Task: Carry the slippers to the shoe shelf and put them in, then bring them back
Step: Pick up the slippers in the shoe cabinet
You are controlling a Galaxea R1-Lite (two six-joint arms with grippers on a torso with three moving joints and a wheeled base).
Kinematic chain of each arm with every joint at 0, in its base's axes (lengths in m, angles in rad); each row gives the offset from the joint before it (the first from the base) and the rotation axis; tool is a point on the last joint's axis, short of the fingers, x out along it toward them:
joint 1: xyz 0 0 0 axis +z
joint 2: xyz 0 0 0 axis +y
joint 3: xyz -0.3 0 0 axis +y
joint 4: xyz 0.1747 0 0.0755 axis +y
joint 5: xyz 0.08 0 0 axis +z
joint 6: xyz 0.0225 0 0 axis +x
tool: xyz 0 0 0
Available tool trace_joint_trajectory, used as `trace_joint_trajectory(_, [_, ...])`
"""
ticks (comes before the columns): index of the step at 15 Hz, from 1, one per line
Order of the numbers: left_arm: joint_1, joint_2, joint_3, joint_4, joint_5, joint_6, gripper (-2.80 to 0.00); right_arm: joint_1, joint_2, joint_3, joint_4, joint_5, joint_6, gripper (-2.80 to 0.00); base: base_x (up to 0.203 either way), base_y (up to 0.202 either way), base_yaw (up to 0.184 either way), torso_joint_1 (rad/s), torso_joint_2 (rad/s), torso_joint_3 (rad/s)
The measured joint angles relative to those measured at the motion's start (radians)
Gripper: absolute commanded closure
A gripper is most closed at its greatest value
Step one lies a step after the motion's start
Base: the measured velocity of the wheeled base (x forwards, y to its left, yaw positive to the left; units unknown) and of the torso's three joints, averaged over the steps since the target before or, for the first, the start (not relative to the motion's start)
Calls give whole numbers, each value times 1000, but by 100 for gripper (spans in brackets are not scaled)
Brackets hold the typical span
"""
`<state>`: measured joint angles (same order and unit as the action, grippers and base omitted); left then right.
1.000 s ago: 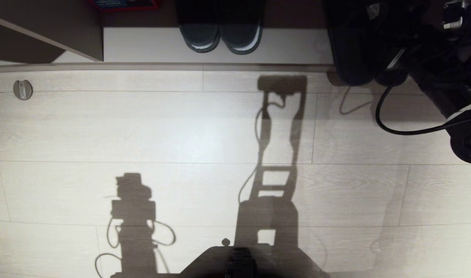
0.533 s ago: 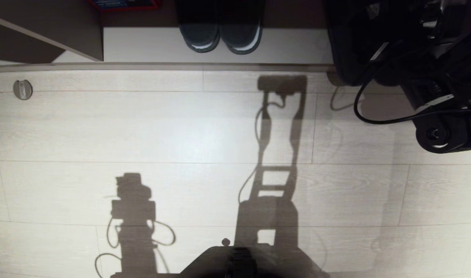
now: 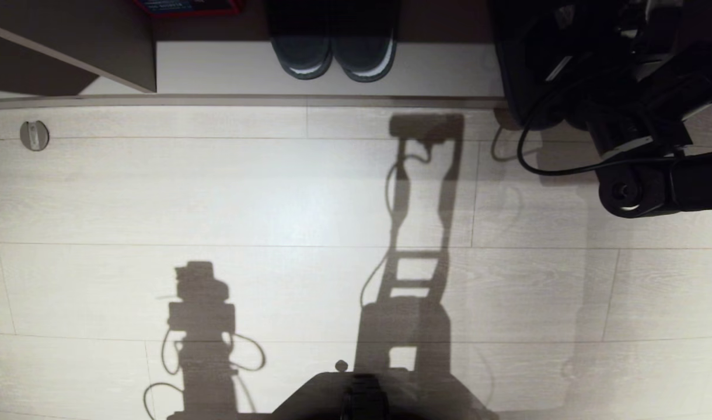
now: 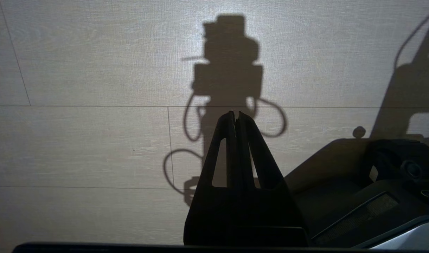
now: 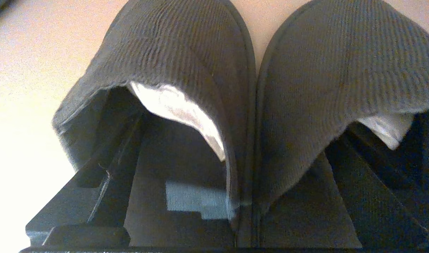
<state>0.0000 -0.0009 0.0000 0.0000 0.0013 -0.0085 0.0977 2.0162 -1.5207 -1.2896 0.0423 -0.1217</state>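
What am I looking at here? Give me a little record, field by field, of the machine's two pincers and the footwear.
Right pincer: open wide, one finger tucked under the strap of each slipper
Slippers: side by side, edges meeting, on a pale surface
Left pincer: shut, empty, above the floor
Shoe shelf: ahead of the robot
Darker white-rimmed pair: on the shelf's base board
Right arm: reaching in at the shelf's right end
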Motion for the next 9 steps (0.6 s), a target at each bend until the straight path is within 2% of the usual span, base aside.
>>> trace_joint_trajectory(1, [0, 0, 0, 0, 0, 0, 0, 0, 8, -13, 0, 1, 0, 0, 0, 0, 0, 0, 0, 0])
trace_joint_trajectory(9, [0, 0, 0, 0, 0, -1, 0, 0, 37, -70, 15, 0, 0, 0, 0, 0, 0, 0, 0, 0])
